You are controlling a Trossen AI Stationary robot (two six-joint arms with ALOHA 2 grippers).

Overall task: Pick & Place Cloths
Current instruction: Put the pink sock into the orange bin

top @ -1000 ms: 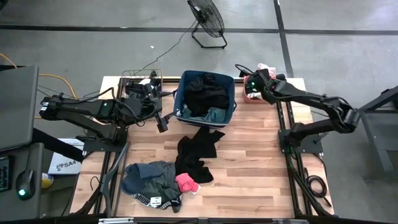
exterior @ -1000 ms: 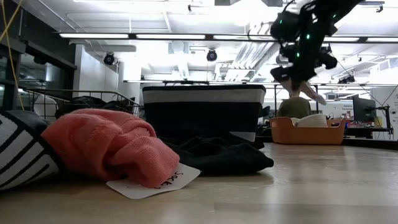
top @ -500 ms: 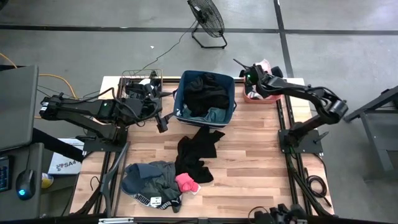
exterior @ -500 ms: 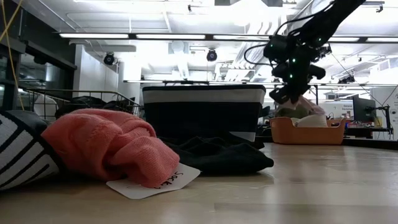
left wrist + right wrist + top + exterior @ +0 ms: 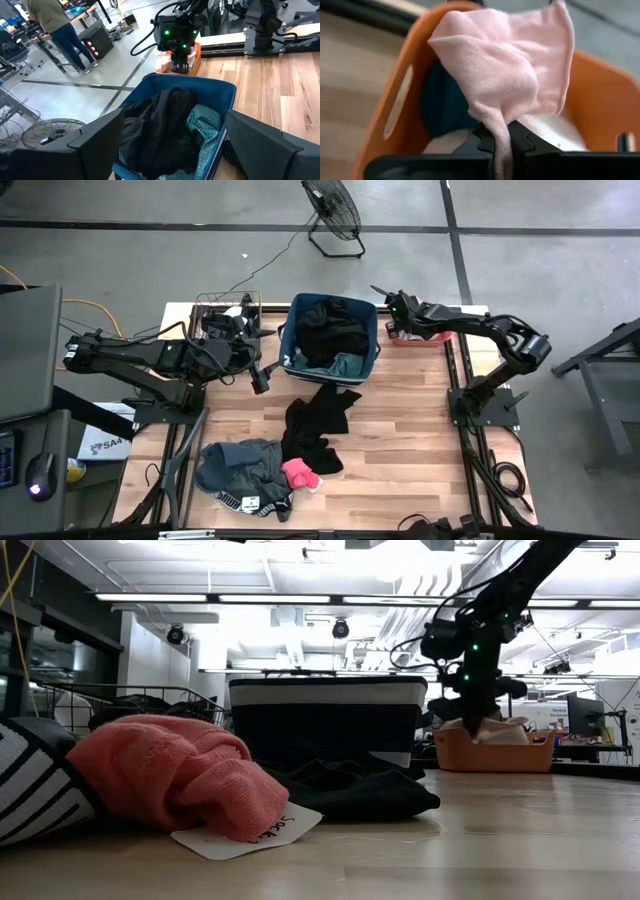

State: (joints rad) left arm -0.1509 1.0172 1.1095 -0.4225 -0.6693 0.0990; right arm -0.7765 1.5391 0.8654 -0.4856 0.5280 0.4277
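Note:
My right gripper (image 5: 394,315) is shut on a pale pink cloth (image 5: 510,65) low over the coral tub (image 5: 495,755) at the table's far right. White and dark pieces lie in the tub. My left gripper (image 5: 262,377) hangs open beside the blue bin's (image 5: 220,90) left side, touching nothing. Black (image 5: 160,125) and teal (image 5: 202,125) cloths lie in the bin. On the table lie a black cloth (image 5: 318,425), a grey-teal pile (image 5: 240,468) and a bright pink piece (image 5: 300,473). My right gripper pinches a gathered fold of the pale pink cloth (image 5: 501,131) between its two fingers. The fingers slant down into the tub from above. The cloth bunches out beyond the fingertips and spreads over the tub's contents and its far rim (image 5: 600,80).
A wire basket (image 5: 225,320) with dark cloth stands at the far left, next to the left arm. Bare wood lies between the bin and the right arm's base. A person (image 5: 50,25) stands in the room beyond the table.
My right gripper has come down, tipping more steeply, onto the coral tub and stayed shut. The pink cloth, which hung below it in the air, now rests in the tub.

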